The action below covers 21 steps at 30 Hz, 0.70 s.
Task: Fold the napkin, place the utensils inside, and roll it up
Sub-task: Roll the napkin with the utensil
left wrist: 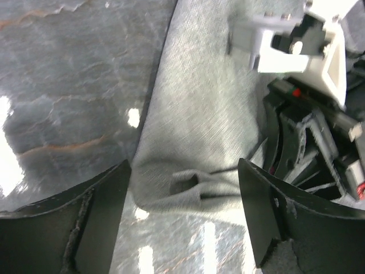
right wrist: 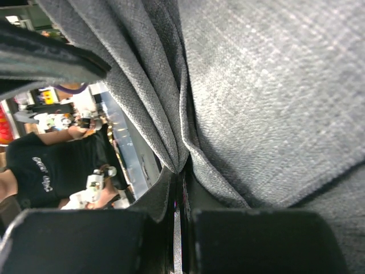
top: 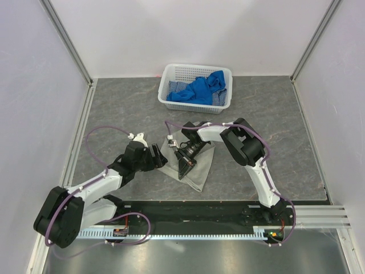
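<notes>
Now: both hands are at the napkin (top: 201, 173) mid-counter, the left wide and the right pinching cloth.
Left to right: the left hand (top: 158, 157) sits low at the napkin's left edge with its jaws spread wide and gripping nothing. Its wrist view shows a bunched, folded corner of the grey-beige cloth lying between the two fingers (left wrist: 97, 211). The napkin lies rumpled and partly folded on the dark marbled counter (top: 114, 108), just in front of the arm bases. The right hand (right wrist: 180, 188) comes down onto the middle of the cloth, its jaws closed tight on a raised pleat of napkin, with fabric draping to either side. The fork can't be made out in any view. At the back, well apart from the napkin, a white basket (top: 194, 106) holds blue cloths (top: 199, 90).
</notes>
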Tool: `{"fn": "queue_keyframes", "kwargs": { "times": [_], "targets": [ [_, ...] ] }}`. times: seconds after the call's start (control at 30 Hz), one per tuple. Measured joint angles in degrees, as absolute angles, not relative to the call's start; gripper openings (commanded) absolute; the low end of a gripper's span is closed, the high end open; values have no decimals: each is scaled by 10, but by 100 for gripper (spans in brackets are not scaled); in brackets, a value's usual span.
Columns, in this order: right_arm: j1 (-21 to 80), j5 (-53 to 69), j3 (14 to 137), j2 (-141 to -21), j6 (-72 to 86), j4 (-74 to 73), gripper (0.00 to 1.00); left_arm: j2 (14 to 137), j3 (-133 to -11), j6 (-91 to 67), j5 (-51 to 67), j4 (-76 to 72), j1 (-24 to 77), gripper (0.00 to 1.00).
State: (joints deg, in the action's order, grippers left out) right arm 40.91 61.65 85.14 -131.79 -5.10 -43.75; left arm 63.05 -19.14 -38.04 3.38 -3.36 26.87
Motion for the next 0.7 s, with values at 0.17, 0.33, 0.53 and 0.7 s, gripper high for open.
{"fn": "queue_keyframes", "kwargs": {
  "times": [0.17, 0.33, 0.53, 0.7],
  "targets": [
    [400, 643, 858, -1336, -46, -448, 0, 578, -191, -361, 33, 30, 269, 87],
    [396, 658, 868, -1349, -44, -464, 0, 535, -191, -348, 41, 54, 269, 86],
    [391, 656, 870, -1350, -46, -469, 0, 541, -191, -344, 47, 69, 269, 76],
    [388, 656, 870, -1350, -47, -470, 0, 581, -195, -342, 46, 72, 269, 71]
  ]
}}
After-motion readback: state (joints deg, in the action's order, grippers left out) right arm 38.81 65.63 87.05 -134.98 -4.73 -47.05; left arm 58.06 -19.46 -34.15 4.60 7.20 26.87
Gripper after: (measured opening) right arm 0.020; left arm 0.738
